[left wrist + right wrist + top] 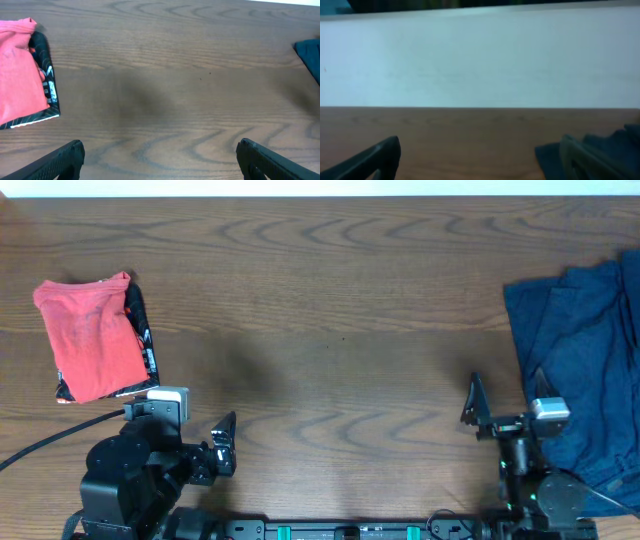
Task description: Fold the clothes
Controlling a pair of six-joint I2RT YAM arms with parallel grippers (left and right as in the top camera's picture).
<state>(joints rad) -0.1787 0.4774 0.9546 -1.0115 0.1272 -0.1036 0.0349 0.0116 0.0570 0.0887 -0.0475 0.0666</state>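
Note:
A folded coral-red T-shirt (85, 340) lies plain side up at the table's left, on top of a folded black printed shirt (141, 330) whose edge shows along its right side. Both show in the left wrist view, the red one (17, 70) and the black edge (46, 75). A navy-blue garment (585, 350) lies crumpled and unfolded at the right; its corner shows in the left wrist view (310, 52) and the right wrist view (615, 145). My left gripper (222, 445) (160, 155) is open and empty near the front edge. My right gripper (474, 405) (480, 155) is open and empty, just left of the navy garment.
The dark wood table (330, 300) spans the view. A black cable (50, 438) runs from the left arm's wrist off the left edge. A pale wall (480, 60) stands beyond the table's far edge.

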